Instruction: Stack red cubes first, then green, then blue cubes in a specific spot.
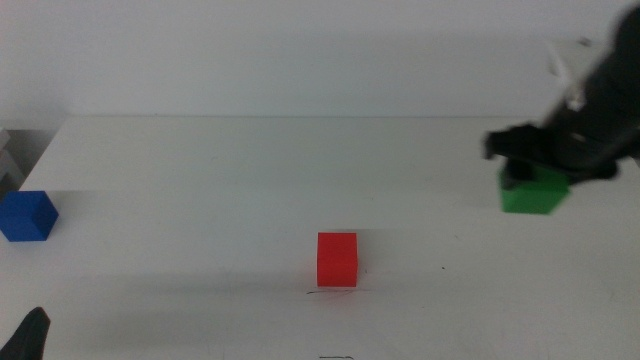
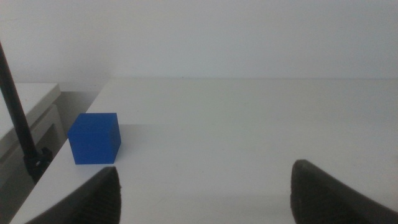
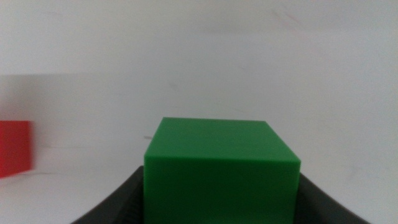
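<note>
The red cube [image 1: 337, 259] sits on the white table near the front middle, with nothing on top of it; the right wrist view catches its edge [image 3: 13, 148]. Far to the right, the green cube [image 1: 533, 192] is held between the dark jaws of my right gripper [image 1: 528, 165], which press on both its sides [image 3: 221, 186]. The blue cube [image 1: 27, 216] rests by the table's left edge, some way ahead of my left gripper [image 2: 205, 186]. That gripper is open and holds nothing. Only one of its tips [image 1: 30, 335] shows at the bottom left of the middle view.
The table's left edge [image 2: 74, 130] runs just beside the blue cube, with a thin black pole [image 2: 15, 106] and a lower white surface beyond it. A faint pencil mark [image 1: 335, 292] lies on the table just in front of the red cube.
</note>
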`<state>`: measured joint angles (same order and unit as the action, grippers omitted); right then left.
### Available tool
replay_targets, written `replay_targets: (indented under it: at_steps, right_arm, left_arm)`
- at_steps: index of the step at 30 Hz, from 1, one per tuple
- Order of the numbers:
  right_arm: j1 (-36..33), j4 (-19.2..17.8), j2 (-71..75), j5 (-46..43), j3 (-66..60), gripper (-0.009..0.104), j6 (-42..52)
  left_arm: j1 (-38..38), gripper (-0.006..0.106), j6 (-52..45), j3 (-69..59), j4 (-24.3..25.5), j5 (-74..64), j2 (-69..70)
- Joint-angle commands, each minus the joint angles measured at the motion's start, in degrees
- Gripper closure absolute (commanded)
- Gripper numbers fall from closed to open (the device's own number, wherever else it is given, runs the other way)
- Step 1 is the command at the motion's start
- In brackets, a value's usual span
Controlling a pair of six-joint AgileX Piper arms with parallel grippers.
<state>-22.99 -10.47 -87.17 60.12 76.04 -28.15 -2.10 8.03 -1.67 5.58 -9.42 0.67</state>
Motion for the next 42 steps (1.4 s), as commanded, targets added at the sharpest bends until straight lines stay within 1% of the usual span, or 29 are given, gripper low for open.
replay_targets:
  at_steps: [1, 4, 6, 11, 15, 16, 23, 31, 35, 42]
  right_arm:
    - [-4.99, -4.99, -1.57, 4.18, 7.38, 0.096, -5.26]
    - [-10.57, -5.69, -7.5, 8.52, 15.21, 0.096, -7.65]
    - [-13.27, -4.98, -11.43, 10.42, 19.58, 0.096, -8.79]
    - [-16.91, -1.47, -20.75, 12.1, 29.54, 0.096, -9.92]
    - [-18.03, 1.22, -25.02, 12.46, 33.73, 0.096, -10.62]
    - [-18.2, 1.77, -25.61, 12.41, 34.04, 0.096, -11.23]
    - [-19.56, 2.42, -27.28, 12.27, 34.11, 0.096, -13.11]
    - [-19.77, 2.71, -28.57, 11.29, 34.16, 0.096, -14.67]
    - [-19.77, 3.72, -29.48, 10.5, 34.16, 0.096, -15.08]
    - [-19.77, 3.72, -30.04, 10.43, 34.16, 0.096, -16.09]
  left_arm:
    - [-0.16, 0.007, 0.48, 0.14, -0.18, 4.37, 1.5]
    - [-0.16, 0.007, 0.48, 0.14, -0.18, 4.37, 1.5]
    - [-0.16, 0.007, 0.48, 0.14, -0.18, 4.37, 1.5]
    - [-0.16, 0.007, 0.48, 0.14, -0.18, 4.37, 1.5]
    - [-0.16, 0.007, 0.48, 0.14, -0.18, 4.37, 1.5]
    - [-0.16, 0.007, 0.48, 0.14, -0.18, 4.37, 1.5]
    - [-0.16, 0.007, 0.48, 0.14, -0.18, 4.37, 1.5]
    - [-0.16, 0.007, 0.48, 0.14, -0.18, 4.37, 1.5]
    - [-0.16, 0.007, 0.48, 0.14, -0.18, 4.37, 1.5]
    - [-0.16, 0.007, 0.48, 0.14, -0.18, 4.37, 1.5]
